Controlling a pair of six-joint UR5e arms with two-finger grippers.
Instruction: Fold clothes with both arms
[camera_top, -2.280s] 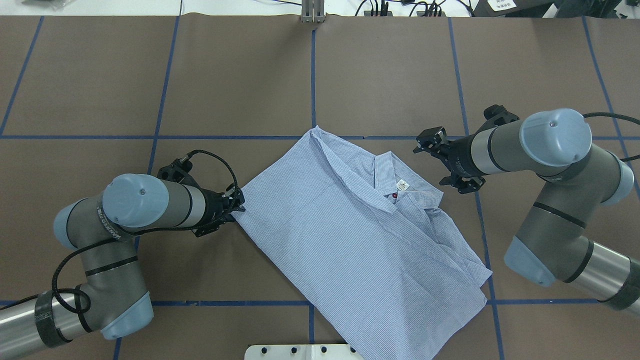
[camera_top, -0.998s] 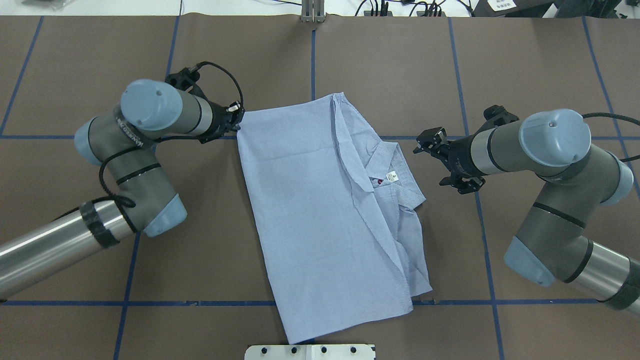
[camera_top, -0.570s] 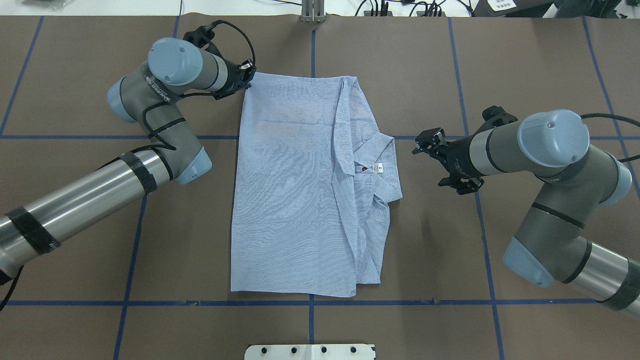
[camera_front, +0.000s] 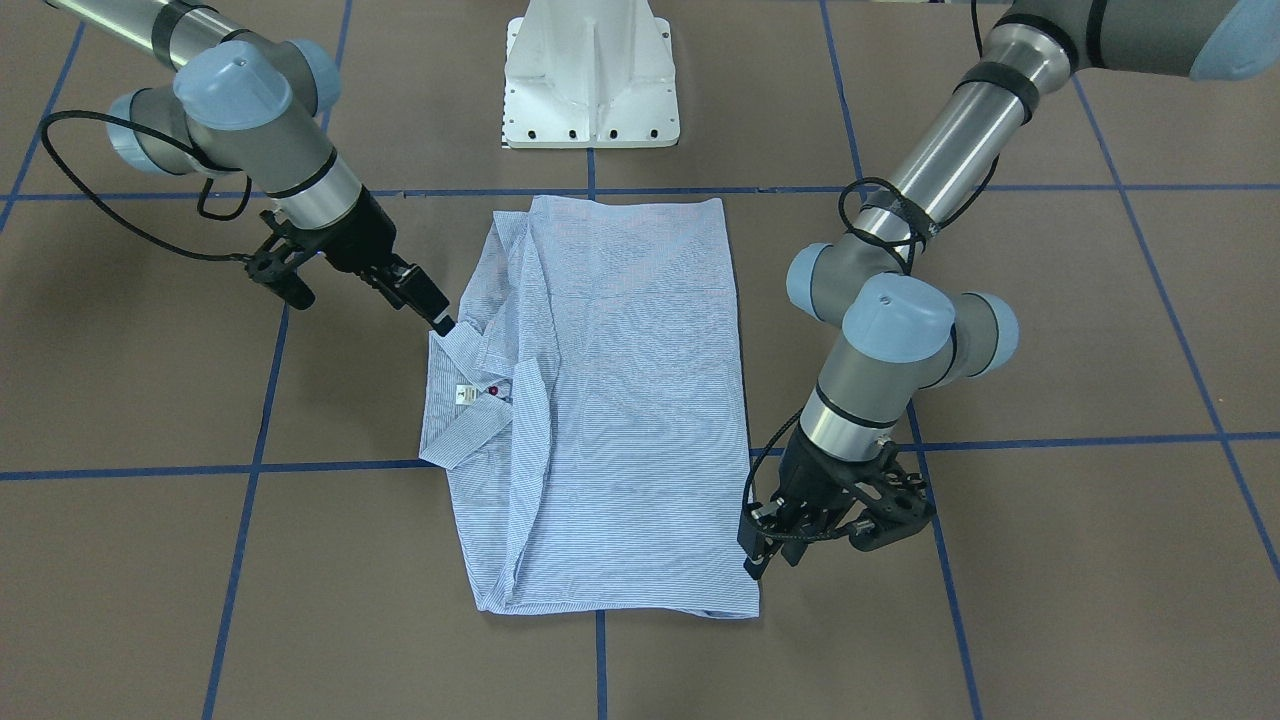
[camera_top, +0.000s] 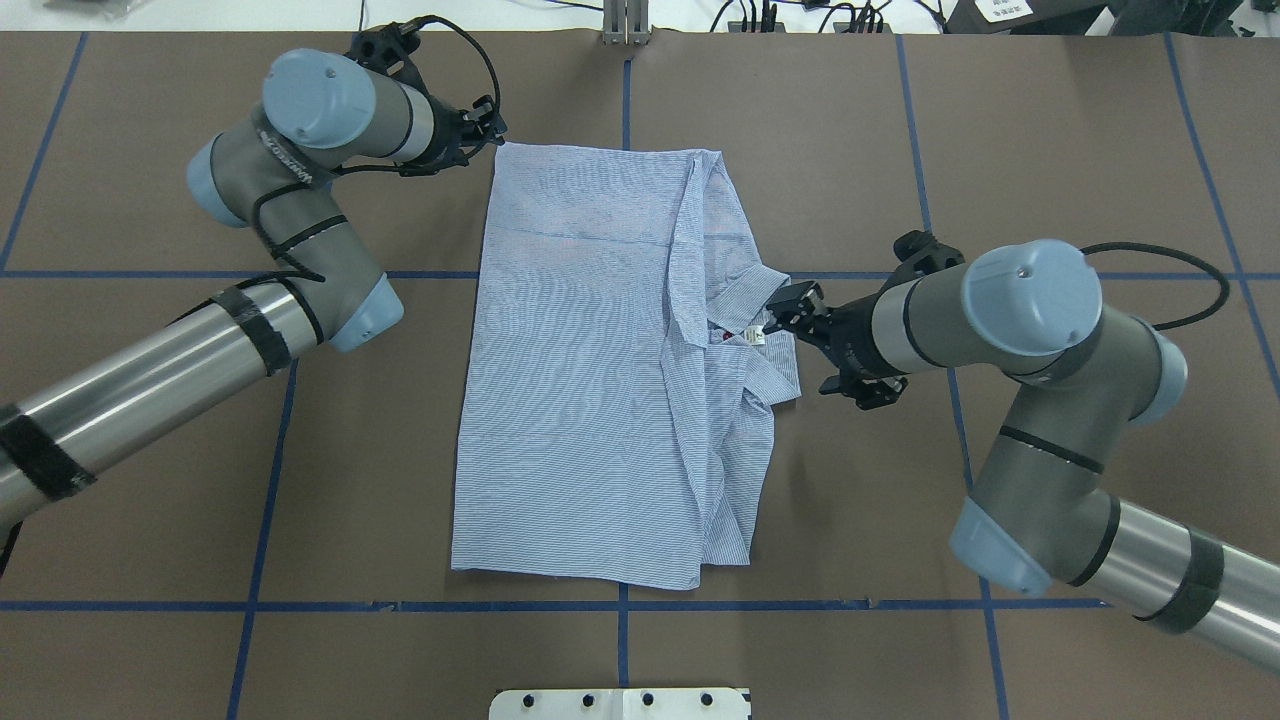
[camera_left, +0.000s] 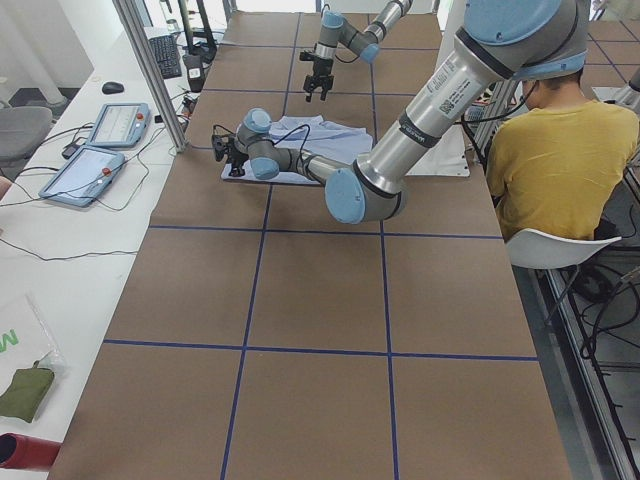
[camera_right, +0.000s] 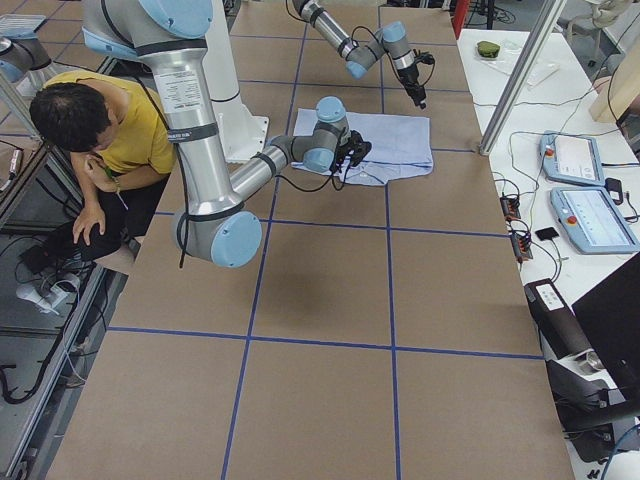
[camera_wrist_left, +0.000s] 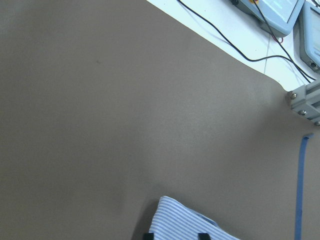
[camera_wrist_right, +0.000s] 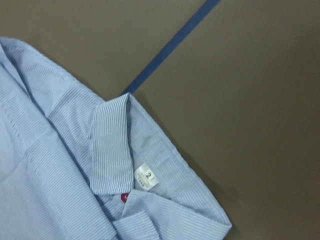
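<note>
Lying flat, shirt sits midway between left and right edges of surface. Left end effector spread astride shirt corner, not gripping. Right end effector, seemingly spread, at collar: likely next fold grab.

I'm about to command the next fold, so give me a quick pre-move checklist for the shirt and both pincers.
1. Shirt flat on the table: ok.
2. Left pincer at the shirt's far corner: ok.
3. Left pincer's grip on that corner: none.
4. Right pincer at the collar: ok; open.
5. Neck label facing up: ok.
6. Collar-side fold smooth: not ok, creased.
</note>
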